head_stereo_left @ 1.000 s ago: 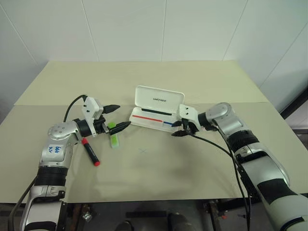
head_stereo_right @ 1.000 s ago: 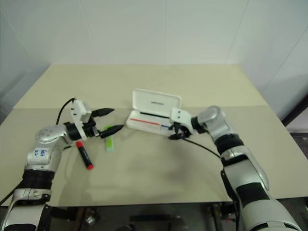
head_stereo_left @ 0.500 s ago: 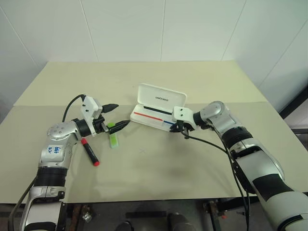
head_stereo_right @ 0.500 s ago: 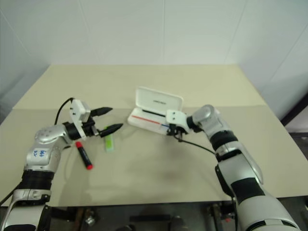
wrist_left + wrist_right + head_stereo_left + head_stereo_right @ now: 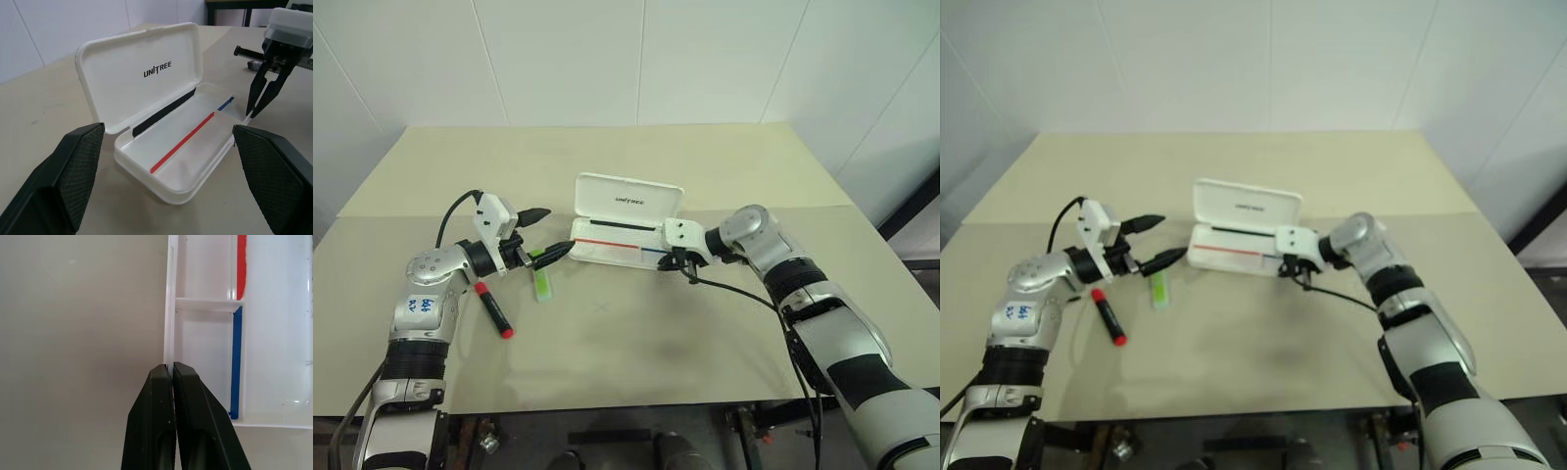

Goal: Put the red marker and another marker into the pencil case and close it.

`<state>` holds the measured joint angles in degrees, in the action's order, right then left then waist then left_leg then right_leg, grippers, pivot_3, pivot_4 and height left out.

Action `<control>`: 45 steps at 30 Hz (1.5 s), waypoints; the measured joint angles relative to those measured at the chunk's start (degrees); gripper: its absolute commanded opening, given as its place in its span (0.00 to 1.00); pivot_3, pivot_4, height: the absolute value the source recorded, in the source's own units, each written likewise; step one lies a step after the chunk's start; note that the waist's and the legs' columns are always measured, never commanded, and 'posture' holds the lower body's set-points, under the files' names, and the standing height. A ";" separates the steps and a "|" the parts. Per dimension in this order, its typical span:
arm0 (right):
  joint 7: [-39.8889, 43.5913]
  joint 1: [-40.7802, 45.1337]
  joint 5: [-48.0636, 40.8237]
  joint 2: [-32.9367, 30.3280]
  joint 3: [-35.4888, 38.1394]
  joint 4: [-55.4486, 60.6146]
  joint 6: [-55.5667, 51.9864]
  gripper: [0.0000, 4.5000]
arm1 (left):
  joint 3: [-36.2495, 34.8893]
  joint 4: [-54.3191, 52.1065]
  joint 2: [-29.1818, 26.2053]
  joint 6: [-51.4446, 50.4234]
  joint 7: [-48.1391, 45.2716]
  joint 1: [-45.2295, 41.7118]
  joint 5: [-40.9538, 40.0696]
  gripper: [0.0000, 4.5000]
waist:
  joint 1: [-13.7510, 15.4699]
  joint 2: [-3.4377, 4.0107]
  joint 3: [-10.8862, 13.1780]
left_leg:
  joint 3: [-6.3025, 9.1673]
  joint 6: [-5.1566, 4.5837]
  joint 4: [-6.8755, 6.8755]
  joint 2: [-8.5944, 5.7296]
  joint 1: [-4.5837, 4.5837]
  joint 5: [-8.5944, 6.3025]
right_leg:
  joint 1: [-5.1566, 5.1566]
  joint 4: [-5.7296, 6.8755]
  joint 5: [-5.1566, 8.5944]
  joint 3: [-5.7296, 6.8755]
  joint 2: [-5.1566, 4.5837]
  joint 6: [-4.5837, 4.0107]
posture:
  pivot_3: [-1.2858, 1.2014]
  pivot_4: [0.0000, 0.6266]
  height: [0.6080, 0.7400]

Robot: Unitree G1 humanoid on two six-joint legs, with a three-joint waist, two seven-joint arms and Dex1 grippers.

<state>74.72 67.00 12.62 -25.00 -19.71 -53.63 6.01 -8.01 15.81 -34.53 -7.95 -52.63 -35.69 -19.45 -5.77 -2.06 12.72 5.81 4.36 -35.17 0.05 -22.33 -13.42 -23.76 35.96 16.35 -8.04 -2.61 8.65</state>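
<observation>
The right gripper (image 5: 172, 374) is pinched shut on the front wall of the open pencil case (image 5: 612, 250), and a pull may tip it. Left of the case, the spread left gripper (image 5: 544, 233) hangs empty above the green highlighter (image 5: 541, 284); the red marker (image 5: 495, 309) lies farther left.

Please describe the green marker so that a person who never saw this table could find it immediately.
On the beige table, find the open white pencil case near the middle. The green marker lies flat on the table just left of the case, under the tip of the left tool. It is short, thick and bright green, while the red marker farther left is slim, black with a red end.
</observation>
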 measured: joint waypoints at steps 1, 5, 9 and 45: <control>1.51 -1.07 -0.51 -0.89 0.01 2.88 -1.41 0.01 | -0.11 -0.11 -0.55 0.00 -1.07 0.03 -0.55 1.00 | -0.01 0.00 0.00 | 0.00 0.01 0.01 0.00 -0.01 0.00 | 0.00 -0.01 0.00 0.00 0.00 0.00 | 0.52 0.24 1.00; 6.23 -6.91 -2.52 -4.82 0.04 16.98 -8.66 0.01 | -1.18 -2.94 -2.68 -0.24 -6.75 1.87 -3.84 1.00 | -0.05 0.01 0.00 | 0.00 0.04 0.05 0.03 -0.02 -0.04 | -0.03 -0.02 0.03 0.01 0.01 -0.01 | 0.52 0.24 1.00; 7.89 -13.00 -3.59 -9.11 0.04 29.37 -15.36 0.01 | -1.83 -4.07 -4.25 -0.86 -9.90 4.87 -5.21 1.00 | 0.13 0.01 0.01 | 0.01 0.04 0.03 0.02 -0.01 -0.04 | -0.02 -0.01 0.04 0.01 0.00 -0.03 | 0.52 0.24 1.00; 6.24 -30.82 -11.48 -23.54 0.65 55.19 -22.36 0.01 | -2.50 -6.44 -4.78 -0.75 -12.45 10.07 -5.39 1.00 | 0.88 0.00 0.00 | -0.03 0.02 -0.03 0.04 0.05 -0.04 | 0.05 -0.08 0.07 0.02 0.01 -0.08 | 0.52 0.24 1.00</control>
<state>80.96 36.18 1.14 -48.54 -19.07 1.56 -16.35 -10.52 9.37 -39.31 -8.70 -65.09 -25.62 -24.84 -4.88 -2.05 12.73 5.78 4.37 -35.20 0.10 -22.28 -13.46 -23.70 35.88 16.41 -8.02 -2.60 8.58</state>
